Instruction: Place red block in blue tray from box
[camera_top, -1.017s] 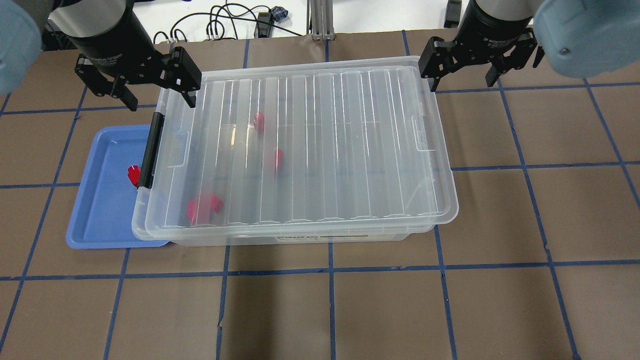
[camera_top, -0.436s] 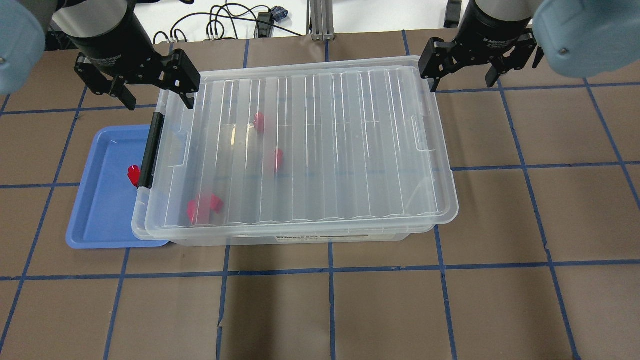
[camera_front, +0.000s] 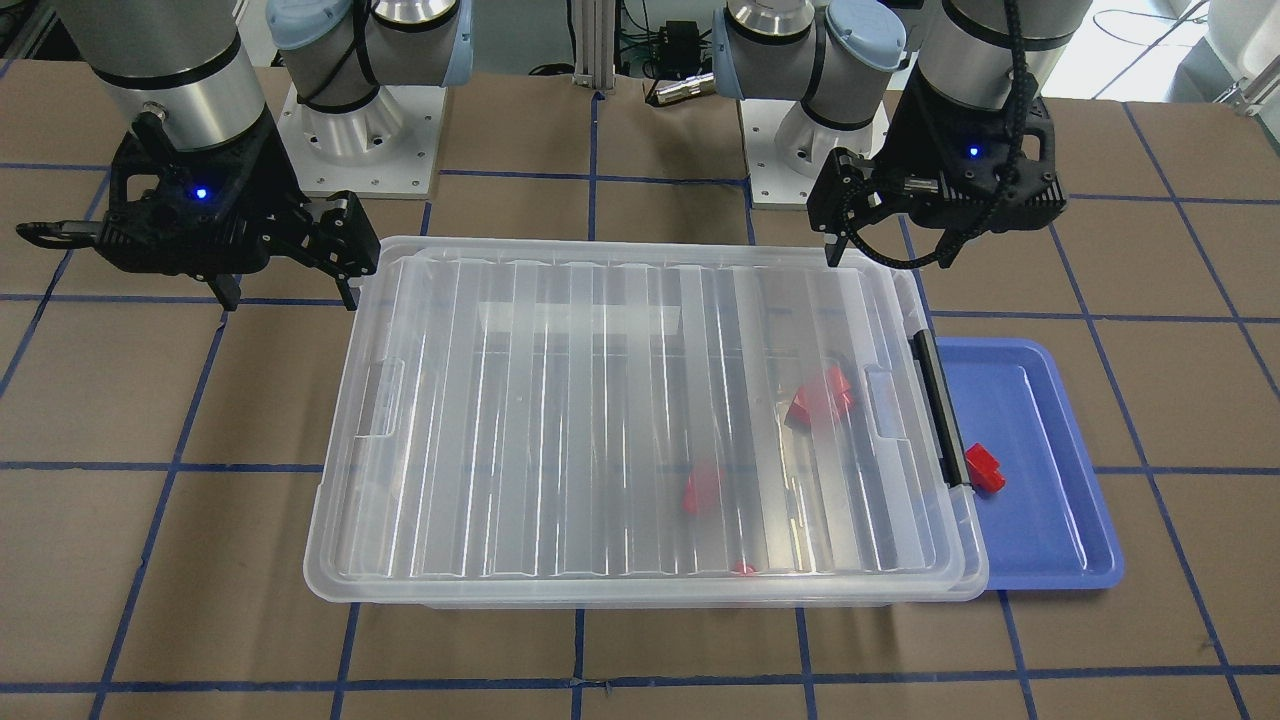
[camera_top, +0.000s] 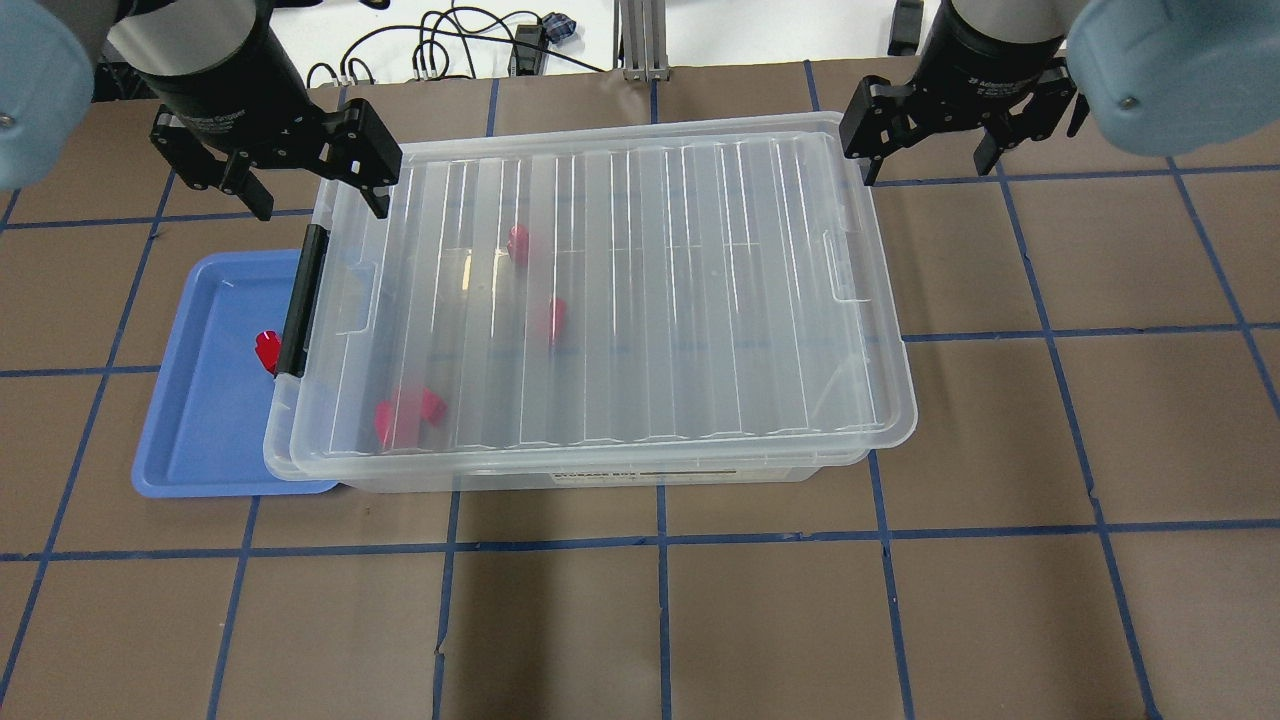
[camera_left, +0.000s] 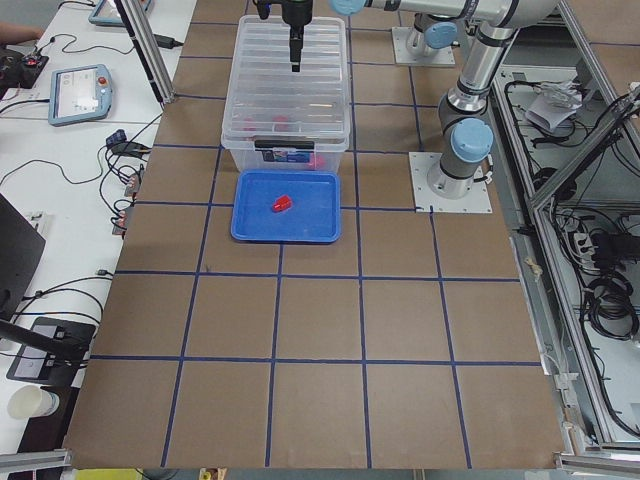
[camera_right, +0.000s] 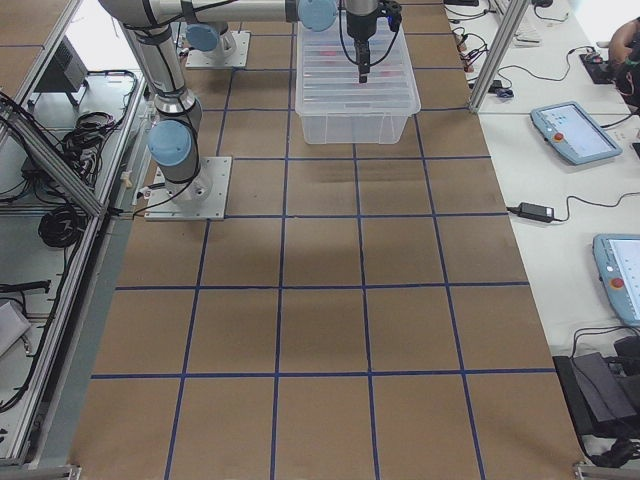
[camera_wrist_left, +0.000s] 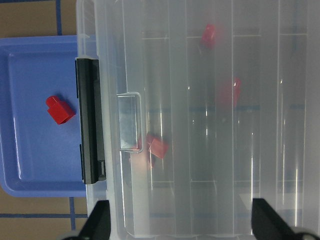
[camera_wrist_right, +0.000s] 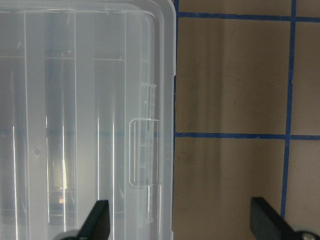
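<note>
Your placement looked done: red block in the blue tray, box lidded, left gripper and right gripper spread wide, empty. Next, you'd likely just back away.

The box is clear, translucent plastic. Its ribbed lid is glossy and catches thin white glints. The latch bar at its left end looks like matt black plastic. The blue tray is smooth plastic with a soft sheen, and the red block in it is glossy plastic. The table cover is matt brown, probably paper, lined with blue tape.
</note>
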